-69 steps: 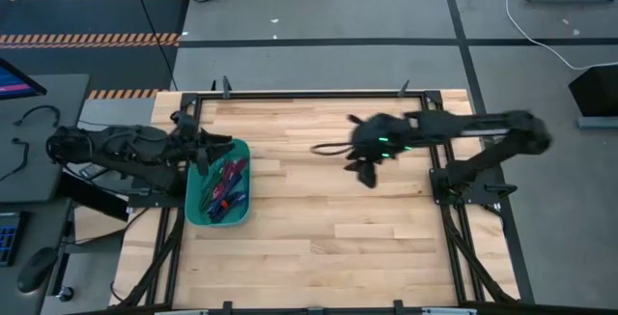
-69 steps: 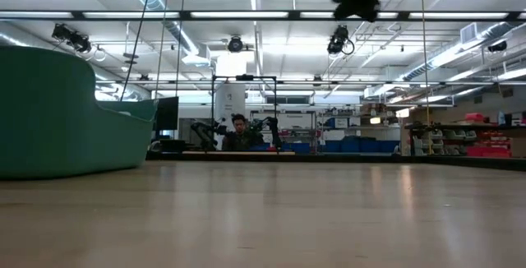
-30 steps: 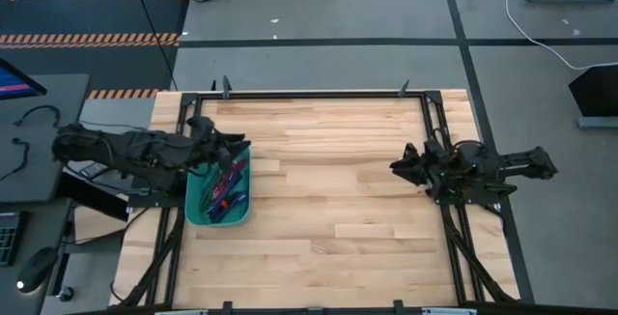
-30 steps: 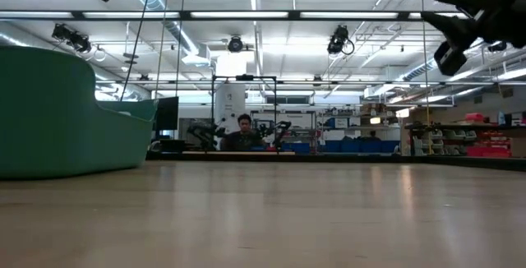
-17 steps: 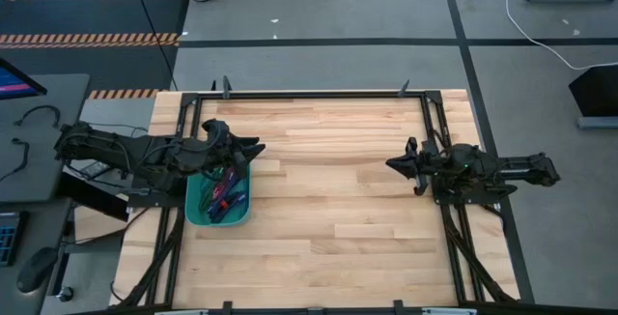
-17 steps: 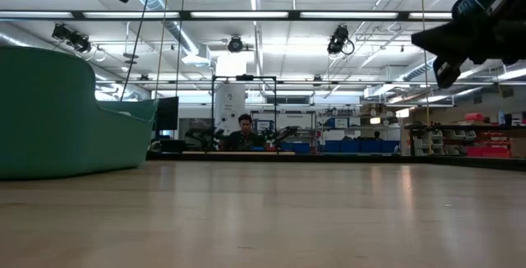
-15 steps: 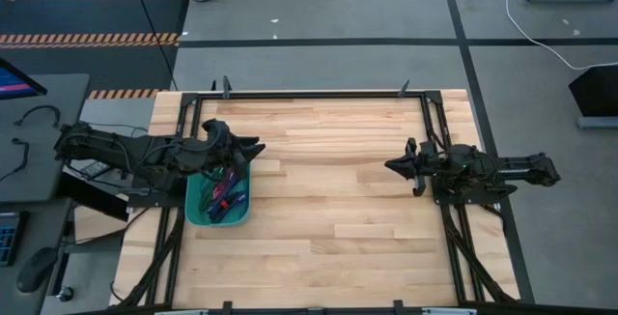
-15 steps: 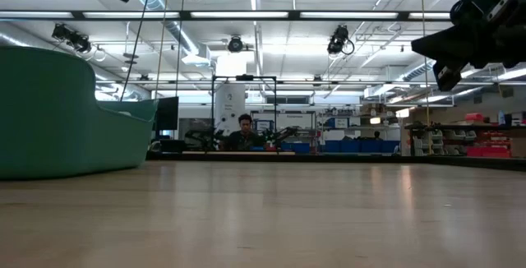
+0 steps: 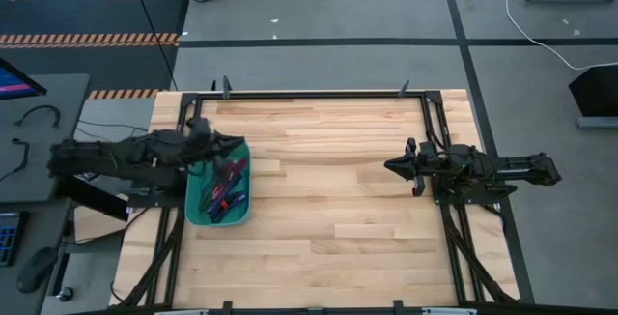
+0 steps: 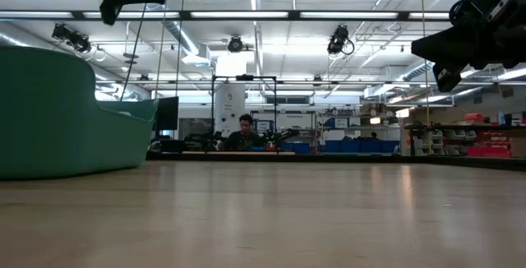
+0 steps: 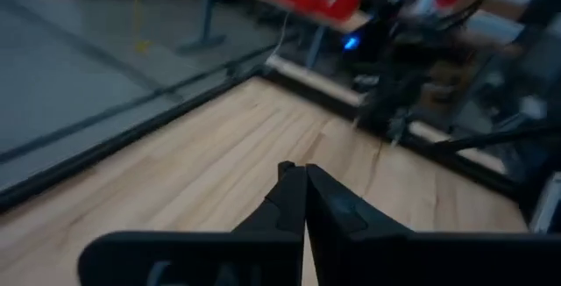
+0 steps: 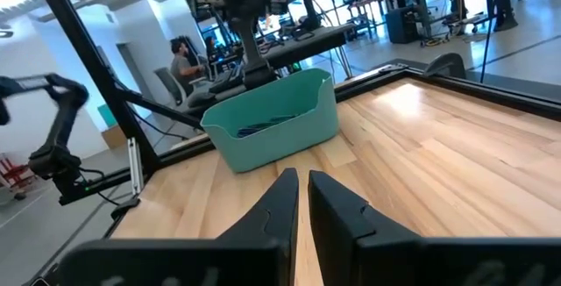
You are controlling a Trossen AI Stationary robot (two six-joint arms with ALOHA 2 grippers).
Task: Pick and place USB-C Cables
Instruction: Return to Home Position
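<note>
Your left pincer (image 9: pixel 230 144) has its fingers pressed together on nothing, and it hangs in the air above one short end of the teal tray (image 9: pixel 191 199), at the left side of the table (image 9: pixel 328 228). Your right pincer (image 9: pixel 394 166) is likewise closed and empty. It is raised off the wood near the table's right edge, well apart from the tray and pointing toward it. The USB-C Cables (image 9: pixel 224 185) lie heaped inside the tray, blue, red and dark strands tangled together; you cannot count them.
</note>
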